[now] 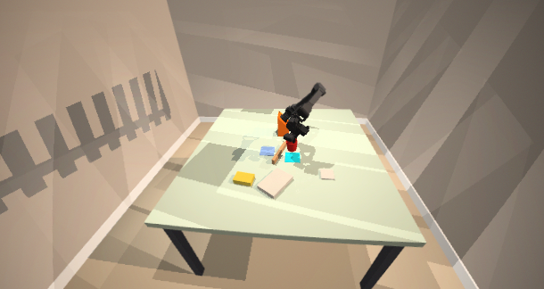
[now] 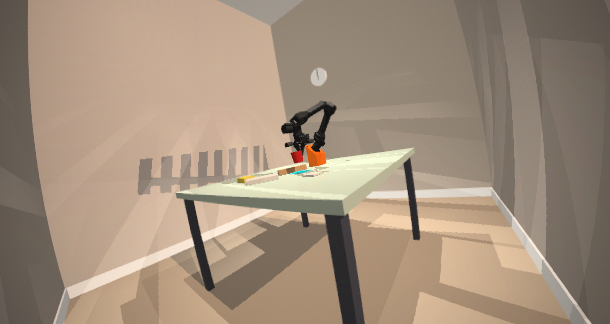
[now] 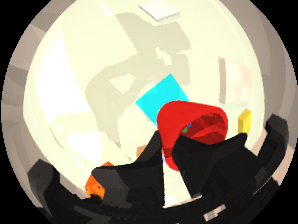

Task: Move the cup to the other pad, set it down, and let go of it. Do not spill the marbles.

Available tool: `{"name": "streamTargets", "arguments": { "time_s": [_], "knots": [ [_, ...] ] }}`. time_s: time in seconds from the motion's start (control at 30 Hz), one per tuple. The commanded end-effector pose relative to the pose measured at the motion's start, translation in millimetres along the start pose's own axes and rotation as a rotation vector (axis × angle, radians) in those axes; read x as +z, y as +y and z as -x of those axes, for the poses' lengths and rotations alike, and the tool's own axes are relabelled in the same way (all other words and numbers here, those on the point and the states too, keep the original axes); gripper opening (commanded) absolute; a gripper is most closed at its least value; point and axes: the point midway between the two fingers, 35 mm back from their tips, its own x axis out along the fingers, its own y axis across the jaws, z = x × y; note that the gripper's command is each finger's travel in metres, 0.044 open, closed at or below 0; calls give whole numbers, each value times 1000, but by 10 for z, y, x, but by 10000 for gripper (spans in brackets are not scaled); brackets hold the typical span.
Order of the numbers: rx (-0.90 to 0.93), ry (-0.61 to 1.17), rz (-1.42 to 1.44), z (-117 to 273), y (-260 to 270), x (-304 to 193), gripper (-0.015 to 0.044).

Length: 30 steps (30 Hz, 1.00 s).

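Observation:
The red cup [image 1: 292,146] [image 2: 297,156] [image 3: 172,117] is held above the table, close to the cyan pad [image 1: 292,158] [image 3: 162,95]; it looks slightly tilted in the exterior view. Green and blue marbles [image 3: 185,129] show inside it in the wrist view. My gripper [image 1: 291,140] [image 2: 299,149] [image 3: 168,140] is shut on the cup's wall. The blue pad [image 1: 267,151] lies to the left in the top view, beyond the wooden bar; the cup and fingers mostly hide it in the wrist view.
The wooden bar [image 1: 276,156] [image 2: 292,169] lies between the pads. An orange block [image 1: 282,125] [image 2: 315,156] [image 3: 94,188] stands behind, near the arm. A beige box [image 1: 275,183] [image 3: 237,82], a yellow block [image 1: 243,178] [image 3: 244,122] and a small pale tile [image 1: 327,174] [image 3: 159,9] lie nearer the front.

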Motion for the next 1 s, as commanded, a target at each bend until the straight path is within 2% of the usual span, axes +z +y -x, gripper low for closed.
{"name": "streamTargets", "arguments": {
  "time_s": [0.0,0.97],
  "knots": [
    [-2,-3,3,3,11,64,0],
    [-2,-4,4,-393,-2,73,0]
  ]
}}
